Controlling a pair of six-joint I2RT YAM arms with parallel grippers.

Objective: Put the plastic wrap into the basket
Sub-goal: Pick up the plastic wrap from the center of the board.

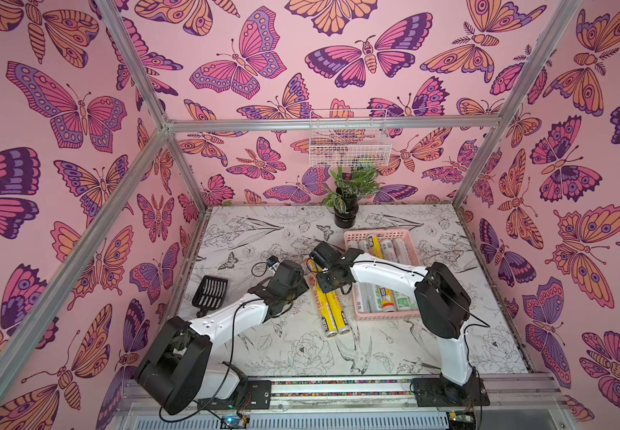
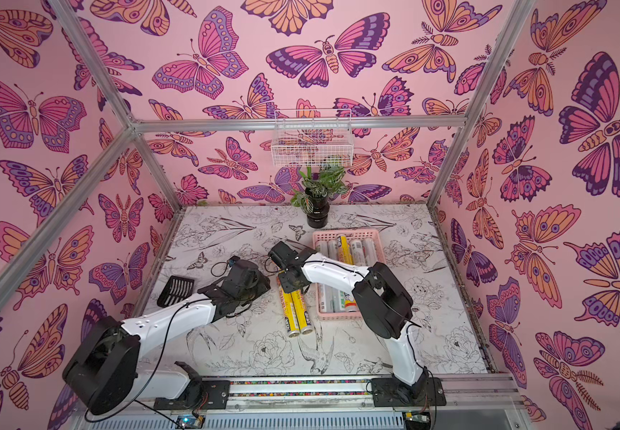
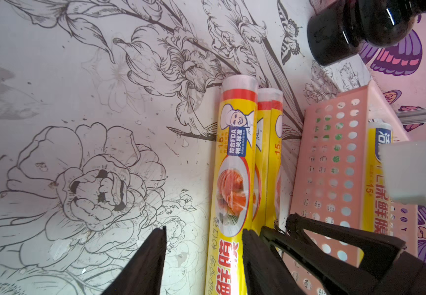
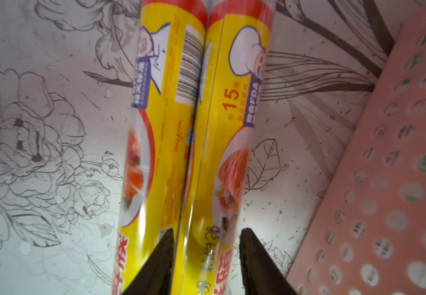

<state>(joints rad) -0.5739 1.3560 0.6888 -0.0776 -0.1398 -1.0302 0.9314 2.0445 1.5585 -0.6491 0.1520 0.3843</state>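
Observation:
Two yellow-labelled plastic wrap rolls lie side by side on the table just left of the pink basket: the left roll and the right roll. Several more rolls lie inside the basket, silvery ones and a yellow one. My left gripper is open and straddles the left roll, with a gap on its outer side. My right gripper is open, and its fingertips flank the right roll beside the basket wall. Both rolls rest on the table.
A black slotted scoop lies at the table's left edge. A plant in a black vase stands behind the basket, under a white wire basket on the back wall. My right arm's white link crosses over the pink basket.

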